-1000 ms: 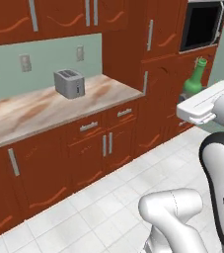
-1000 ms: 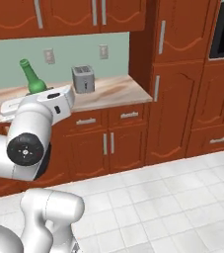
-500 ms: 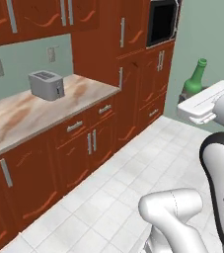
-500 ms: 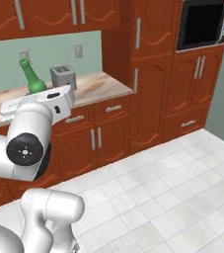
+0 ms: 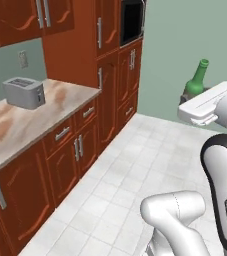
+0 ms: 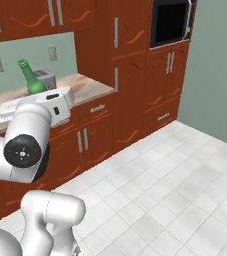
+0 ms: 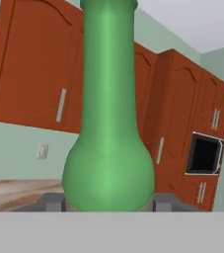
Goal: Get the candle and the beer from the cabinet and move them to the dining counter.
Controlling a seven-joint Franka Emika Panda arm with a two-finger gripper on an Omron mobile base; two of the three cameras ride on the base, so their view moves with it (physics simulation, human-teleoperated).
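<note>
- the step in hand looks like carrying the beer (image 7: 108, 123) over to the dining counter; best done with the bottle kept upright and the arm held quiet while the base turns, so nothing swings or slips
- worth steering wide of the tall oven cabinet (image 5: 120, 65) and the countertop (image 5: 30, 120) corner; the bottle rides high and out in front
- the gripper (image 7: 108, 201) is clamped on the beer; a dark fingertip (image 7: 53, 201) sits at each side of the bottle's wide body, touching it low down, the neck rising straight up between and above them
- from the base cameras the beer (image 5: 196, 80) stands upright just beyond the white hand, in the air over the tiled floor (image 5: 135, 170); near the toaster (image 6: 46, 76) only by line of sight
- candle not to be seen from here; the counter to set down on neither
</note>
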